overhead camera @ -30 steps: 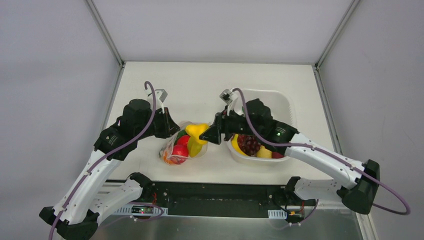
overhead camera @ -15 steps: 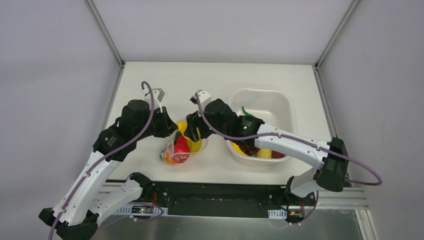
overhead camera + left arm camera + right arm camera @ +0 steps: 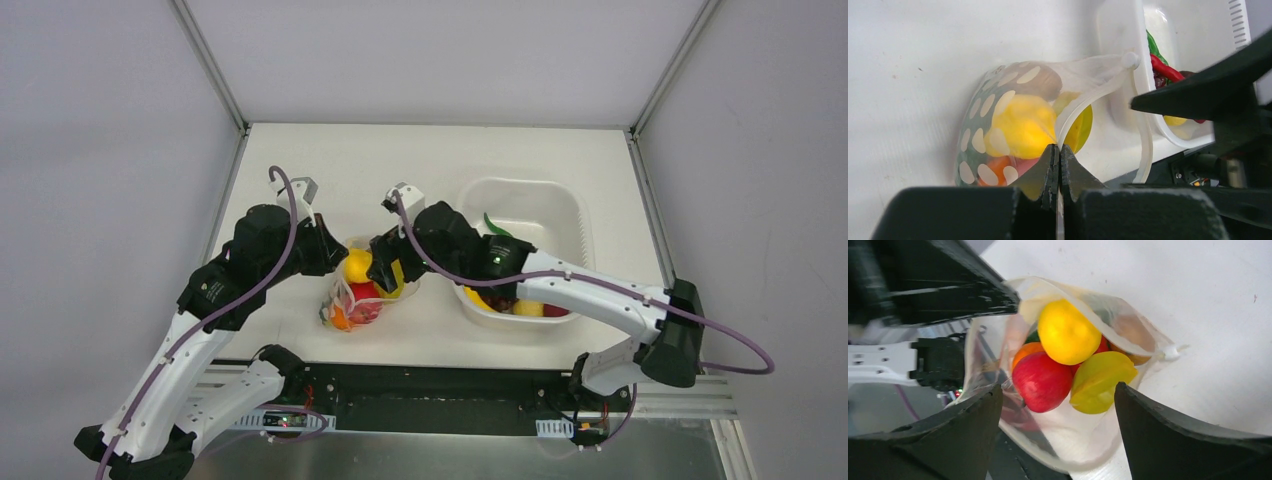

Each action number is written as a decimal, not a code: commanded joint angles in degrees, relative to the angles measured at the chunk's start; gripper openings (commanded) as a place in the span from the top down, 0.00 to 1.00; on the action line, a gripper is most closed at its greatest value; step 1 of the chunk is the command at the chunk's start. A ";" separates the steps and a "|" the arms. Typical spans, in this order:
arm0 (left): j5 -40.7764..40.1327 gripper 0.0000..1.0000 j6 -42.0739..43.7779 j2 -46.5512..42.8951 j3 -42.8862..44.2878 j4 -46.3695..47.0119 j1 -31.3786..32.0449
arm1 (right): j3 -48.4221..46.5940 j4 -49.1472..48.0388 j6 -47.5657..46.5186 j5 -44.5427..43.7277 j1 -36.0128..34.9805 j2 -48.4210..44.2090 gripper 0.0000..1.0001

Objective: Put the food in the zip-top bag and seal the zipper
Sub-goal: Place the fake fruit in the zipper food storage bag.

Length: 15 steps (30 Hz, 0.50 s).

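left claw [image 3: 1058,152] is clenched on the zipper [image 3: 1096,91], a thin clear strip, holding one lip of the bag [image 3: 345,300] up. its arm bends in from the left, wrist low. right claw [image 3: 1059,390] is released, its black fingers [image 3: 1173,435] spread wide just above the bag mouth. that arm reaches over from beside the white plastic basket [image 3: 575,215]. the bag is soft clear film with white dots, lying on the white table [image 3: 420,160]. inside it sits glossy food [image 3: 1066,332]: yellow, red and orange rounded pieces.
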<state>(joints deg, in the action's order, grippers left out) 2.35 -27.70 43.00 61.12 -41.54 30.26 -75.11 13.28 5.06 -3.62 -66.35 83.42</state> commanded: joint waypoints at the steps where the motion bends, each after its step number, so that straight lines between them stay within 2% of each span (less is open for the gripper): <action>1: -1.79 1.00 0.88 -0.50 0.34 0.10 -0.47 | 5.10 -10.11 0.01 1.13 0.20 -12.83 0.16; 3: -1.67 1.00 2.52 -0.75 0.30 -0.23 -0.47 | 10.36 -12.75 -1.79 -4.06 1.70 -17.17 0.17; 5: -0.19 1.00 4.55 -0.99 0.24 -0.31 -0.50 | 13.65 -13.01 -1.87 -2.55 6.54 -20.19 0.20; 8: 5.38 1.00 7.97 -0.75 0.84 0.39 -0.47 | 18.28 -12.88 -1.60 6.32 16.00 -23.56 0.24; 10: 11.93 1.00 9.89 0.37 2.42 0.19 -0.46 | 22.05 -15.13 -3.21 12.27 20.61 -25.17 0.26; 12: 18.19 1.00 11.76 1.69 4.44 -0.10 -0.47 | 24.99 -15.98 -7.07 18.51 23.40 -26.12 0.27; 15: 24.29 1.00 14.34 3.57 6.84 -1.99 -0.47 | 28.99 -15.99 -15.41 25.11 23.94 -27.91 0.24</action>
<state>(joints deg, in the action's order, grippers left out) 13.89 -18.96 44.75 63.16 -43.55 30.26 -50.24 0.10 0.43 7.66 -42.92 57.89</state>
